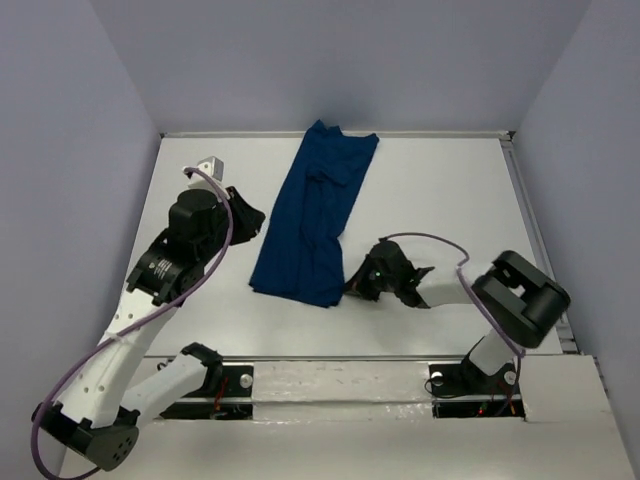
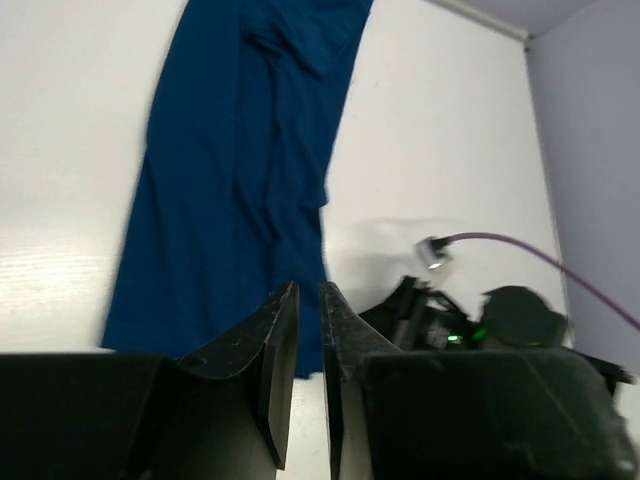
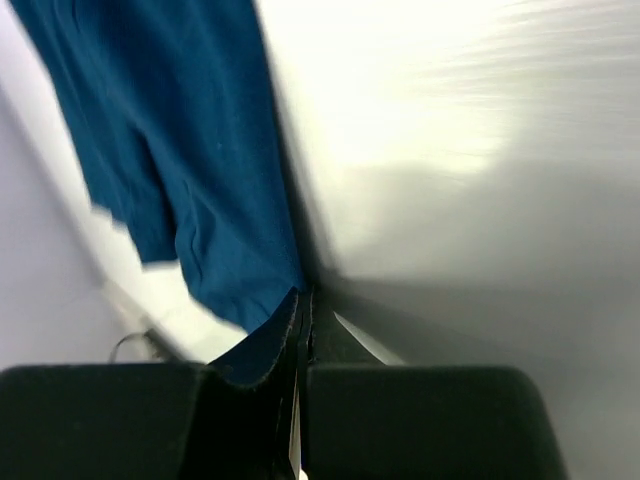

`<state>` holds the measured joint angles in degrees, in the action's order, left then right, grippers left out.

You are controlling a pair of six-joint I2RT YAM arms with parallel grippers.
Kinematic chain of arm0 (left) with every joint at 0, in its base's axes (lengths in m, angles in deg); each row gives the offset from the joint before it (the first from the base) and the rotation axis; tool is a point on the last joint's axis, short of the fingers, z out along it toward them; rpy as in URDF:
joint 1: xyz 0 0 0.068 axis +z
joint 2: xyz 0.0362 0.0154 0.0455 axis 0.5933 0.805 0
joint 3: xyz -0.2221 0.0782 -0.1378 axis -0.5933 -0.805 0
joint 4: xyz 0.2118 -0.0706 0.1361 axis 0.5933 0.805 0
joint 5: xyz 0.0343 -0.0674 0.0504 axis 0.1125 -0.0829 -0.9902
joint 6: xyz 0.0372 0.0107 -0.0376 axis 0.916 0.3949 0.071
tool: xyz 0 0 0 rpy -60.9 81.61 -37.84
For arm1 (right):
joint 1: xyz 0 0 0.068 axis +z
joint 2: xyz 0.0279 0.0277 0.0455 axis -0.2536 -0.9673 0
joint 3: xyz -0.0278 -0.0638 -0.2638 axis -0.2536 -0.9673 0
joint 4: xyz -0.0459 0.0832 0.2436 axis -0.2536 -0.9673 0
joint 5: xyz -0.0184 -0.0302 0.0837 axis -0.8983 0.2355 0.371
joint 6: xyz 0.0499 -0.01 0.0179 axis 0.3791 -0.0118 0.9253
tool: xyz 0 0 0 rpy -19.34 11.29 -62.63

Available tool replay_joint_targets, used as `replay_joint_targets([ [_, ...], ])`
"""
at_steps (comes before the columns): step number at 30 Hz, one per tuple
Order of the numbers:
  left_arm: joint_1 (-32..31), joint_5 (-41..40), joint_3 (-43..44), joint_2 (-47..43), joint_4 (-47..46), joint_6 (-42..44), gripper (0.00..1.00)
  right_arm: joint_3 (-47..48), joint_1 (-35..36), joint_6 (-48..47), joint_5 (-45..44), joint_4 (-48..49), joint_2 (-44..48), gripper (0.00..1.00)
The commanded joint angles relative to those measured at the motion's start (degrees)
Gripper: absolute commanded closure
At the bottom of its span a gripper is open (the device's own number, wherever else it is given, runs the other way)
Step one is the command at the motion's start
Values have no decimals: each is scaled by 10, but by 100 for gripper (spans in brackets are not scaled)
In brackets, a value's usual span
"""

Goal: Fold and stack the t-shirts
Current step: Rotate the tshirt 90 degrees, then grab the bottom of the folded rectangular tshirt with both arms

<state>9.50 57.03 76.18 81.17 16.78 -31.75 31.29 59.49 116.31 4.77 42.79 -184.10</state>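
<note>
The navy blue t-shirt [image 1: 310, 220] lies on the white table as a long narrow strip, running from the back edge toward me. Its print is hidden. It also shows in the left wrist view [image 2: 230, 200] and the right wrist view [image 3: 170, 130]. My left gripper [image 1: 258, 226] hovers just left of the strip's middle, jaws nearly together with nothing between them [image 2: 308, 290]. My right gripper [image 1: 352, 285] is at the strip's near right corner. Its jaws are pressed together [image 3: 302, 293] with the cloth's edge at their tips.
A small grey bracket [image 1: 208, 165] sits on my left arm's wrist. A raised rim [image 1: 520, 190] runs along the table's right and back edges. My right arm's wrist and purple cable show in the left wrist view [image 2: 450, 315], right of the shirt.
</note>
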Motion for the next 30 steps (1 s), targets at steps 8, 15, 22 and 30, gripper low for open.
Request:
replay_joint_targets([
  [8, 3, 44, -177, 56, -28, -19, 68, -115, -15, -107, -62, -474, 428, 97],
  [15, -10, 88, -283, 70, -59, -50, 49, -124, -20, -90, -44, -570, 540, 38],
  [22, -39, 181, -356, 101, -114, -99, 47, -123, -20, -92, -33, -520, 498, 27],
  [30, -69, 219, -404, 141, -195, -134, 49, -174, -20, -62, -11, -434, 459, 47],
])
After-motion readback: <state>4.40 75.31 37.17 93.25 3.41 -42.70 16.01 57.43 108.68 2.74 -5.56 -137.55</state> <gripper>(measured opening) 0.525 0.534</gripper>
